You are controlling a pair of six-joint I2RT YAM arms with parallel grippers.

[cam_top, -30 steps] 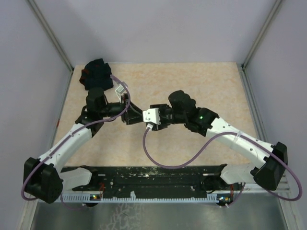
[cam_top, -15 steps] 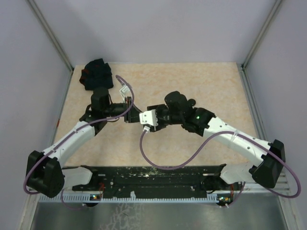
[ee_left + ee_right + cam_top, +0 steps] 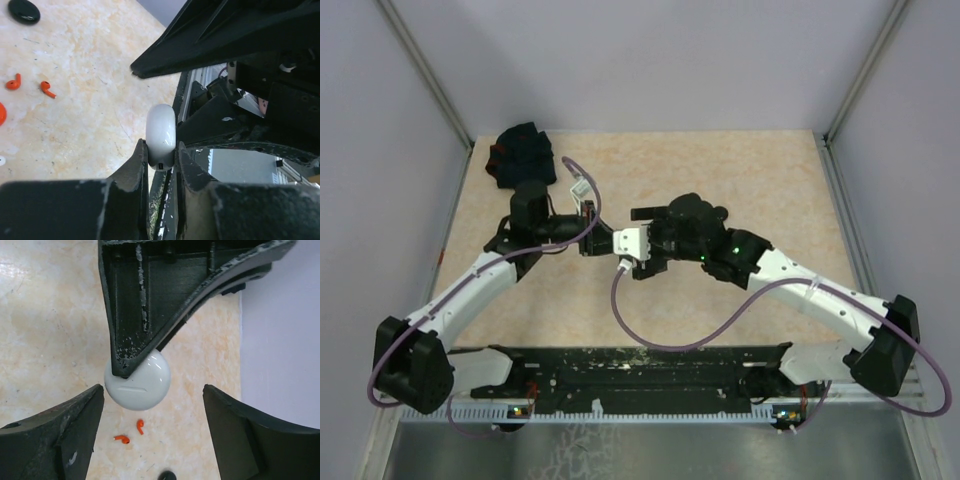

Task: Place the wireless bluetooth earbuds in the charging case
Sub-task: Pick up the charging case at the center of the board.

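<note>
A round glossy white charging case (image 3: 160,131) is pinched edge-on between my left gripper's (image 3: 160,145) fingers, held above the table. The right wrist view shows the same case (image 3: 142,385) under a black left finger (image 3: 145,305). My right gripper (image 3: 152,389) stands open on either side of the case without touching it. Two small orange-red earbuds (image 3: 13,82) (image 3: 47,89) lie on the table below, and both earbuds (image 3: 140,426) (image 3: 121,439) show in the right wrist view. In the top view both grippers meet at mid-table, left gripper (image 3: 590,238) against right gripper (image 3: 612,244).
A black fabric bundle (image 3: 523,152) sits at the far left corner. A black disc (image 3: 24,11) lies beyond the earbuds, and an orange disc (image 3: 1,113) is cut off by the picture's edge. Purple cables loop off both wrists. Walls enclose the table (image 3: 740,180).
My left arm has stayed almost still, meeting the right gripper at mid-table. The right wrist has shifted slightly and its jaws now stand wide.
</note>
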